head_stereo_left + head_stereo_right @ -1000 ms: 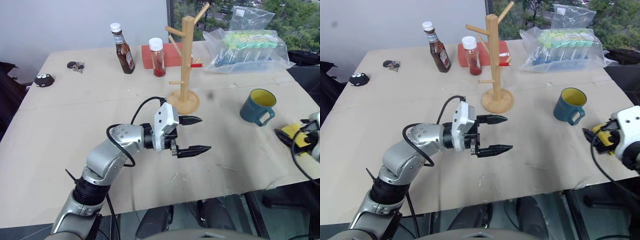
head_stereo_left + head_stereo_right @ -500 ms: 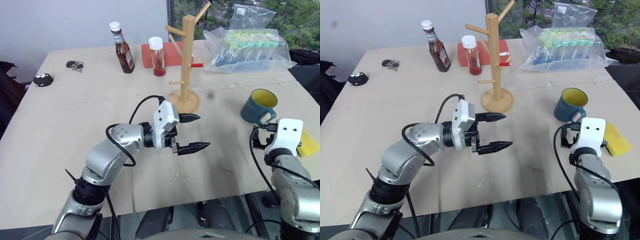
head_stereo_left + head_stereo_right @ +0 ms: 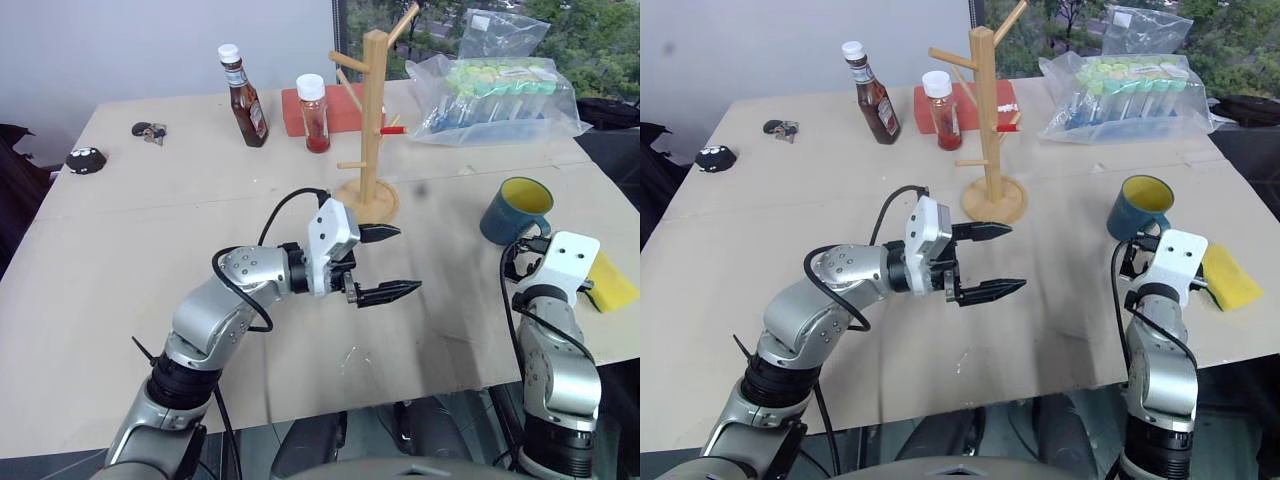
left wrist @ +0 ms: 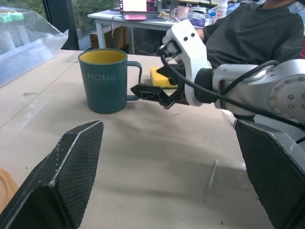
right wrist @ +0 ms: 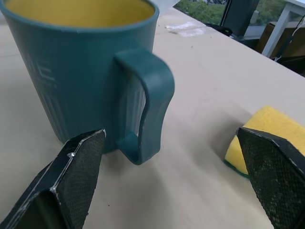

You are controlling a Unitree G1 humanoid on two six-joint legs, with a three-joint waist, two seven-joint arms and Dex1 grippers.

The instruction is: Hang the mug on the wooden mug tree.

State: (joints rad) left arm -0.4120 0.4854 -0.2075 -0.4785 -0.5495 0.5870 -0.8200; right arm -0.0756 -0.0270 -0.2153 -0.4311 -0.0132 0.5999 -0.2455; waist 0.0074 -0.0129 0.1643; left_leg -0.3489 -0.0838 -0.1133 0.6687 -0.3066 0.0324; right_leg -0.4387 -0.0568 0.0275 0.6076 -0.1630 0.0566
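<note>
At lower right, the right gripper [image 3: 1137,262] stood with its black fingers spread wide, just short of the handle of the upright teal-blue ceramic mug with yellow interior [image 3: 516,211]. At centre the left gripper [image 3: 388,262] hung wide open, holding nothing. Beyond it, upper centre, stood the light wooden mug tree [image 3: 371,130].

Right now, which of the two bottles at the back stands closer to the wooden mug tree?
The shorter bottle with red contents and a white cap; it stands just left of the mug tree. The taller brown sauce bottle is farther left.
</note>
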